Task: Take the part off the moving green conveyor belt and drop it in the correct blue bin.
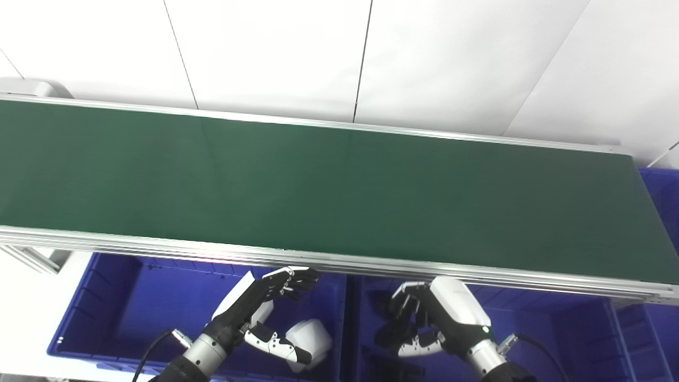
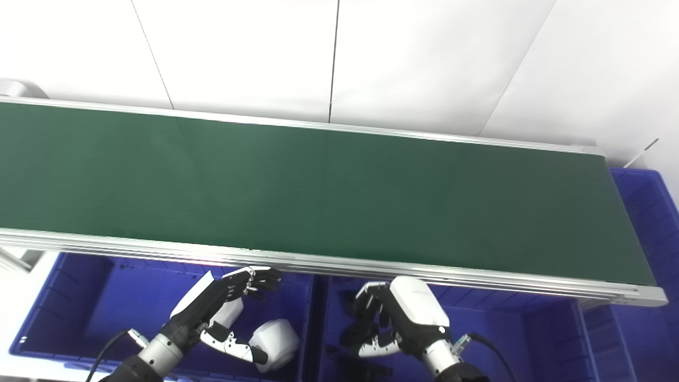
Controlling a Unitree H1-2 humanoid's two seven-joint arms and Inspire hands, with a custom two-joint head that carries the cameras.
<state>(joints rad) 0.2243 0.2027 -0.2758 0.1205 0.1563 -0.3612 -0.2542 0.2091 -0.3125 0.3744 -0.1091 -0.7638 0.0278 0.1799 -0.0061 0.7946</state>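
**Conveyor Station: Hands Over Bins, Belt Surface Bare**

The green conveyor belt [image 1: 339,196] is a flat, matte band framed by ribbed aluminium side rails [image 1: 371,265]. No part is visible on its surface.

Below the near rail stand two rectangular blue plastic bins. The left bin [image 1: 116,297] holds a rounded, glossy white part [image 1: 310,339]. The right bin [image 1: 562,329] has ribbed walls; dark objects in it are too indistinct to identify.

The left hand [image 1: 260,302] hovers over the left bin, fingers extended and slightly apart, holding nothing. The right hand [image 1: 424,318], with a smooth white shell, hangs over the right bin, fingers curled inward; whether they grip anything cannot be determined.
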